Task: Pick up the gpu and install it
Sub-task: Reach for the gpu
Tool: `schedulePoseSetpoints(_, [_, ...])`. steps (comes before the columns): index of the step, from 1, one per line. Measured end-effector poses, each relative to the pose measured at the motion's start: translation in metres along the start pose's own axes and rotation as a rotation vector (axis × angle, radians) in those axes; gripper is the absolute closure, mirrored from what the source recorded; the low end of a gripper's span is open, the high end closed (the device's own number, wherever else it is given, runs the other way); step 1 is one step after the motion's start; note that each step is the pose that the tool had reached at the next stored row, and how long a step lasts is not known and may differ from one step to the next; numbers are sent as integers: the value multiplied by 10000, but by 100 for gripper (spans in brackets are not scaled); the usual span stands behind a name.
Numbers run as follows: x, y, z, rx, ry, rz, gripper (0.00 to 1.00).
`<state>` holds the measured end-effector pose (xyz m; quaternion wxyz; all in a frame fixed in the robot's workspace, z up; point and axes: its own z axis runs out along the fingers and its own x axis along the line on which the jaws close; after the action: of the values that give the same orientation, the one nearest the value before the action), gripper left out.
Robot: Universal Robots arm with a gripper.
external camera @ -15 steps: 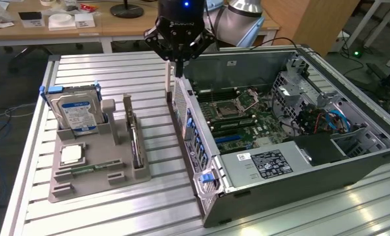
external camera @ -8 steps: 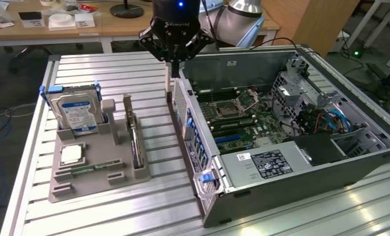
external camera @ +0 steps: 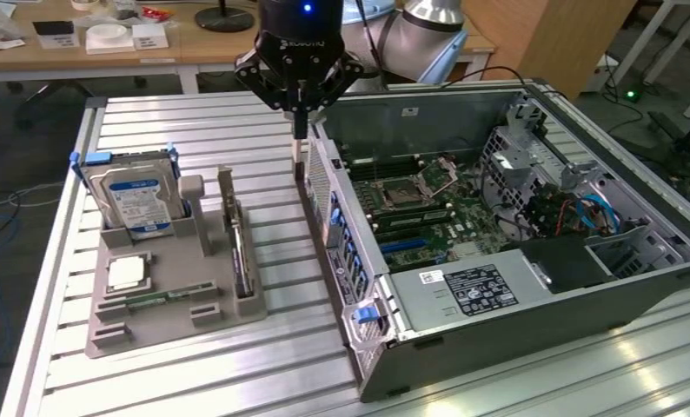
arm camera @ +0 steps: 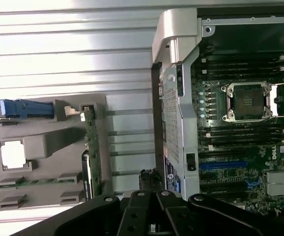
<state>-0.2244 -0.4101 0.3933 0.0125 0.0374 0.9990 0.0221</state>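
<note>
Here, thin gpu (external camera: 243,256) on edge

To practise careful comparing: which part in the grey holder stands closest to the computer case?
The gpu, the thin card standing on edge along the holder's side toward the computer case; the hard drive stands at the far side.

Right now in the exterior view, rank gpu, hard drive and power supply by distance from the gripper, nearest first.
From the gripper:
1. gpu, on edge in the tray, just toward the exterior view's left.
2. hard drive, standing in the tray, farther to the exterior view's left.
3. power supply, inside the case, toward the exterior view's right.
</note>
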Motion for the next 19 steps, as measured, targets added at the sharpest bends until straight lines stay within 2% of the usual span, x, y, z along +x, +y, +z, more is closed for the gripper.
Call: schedulePoseSetpoints(19, [279,-98,-11,0,0,0,89])
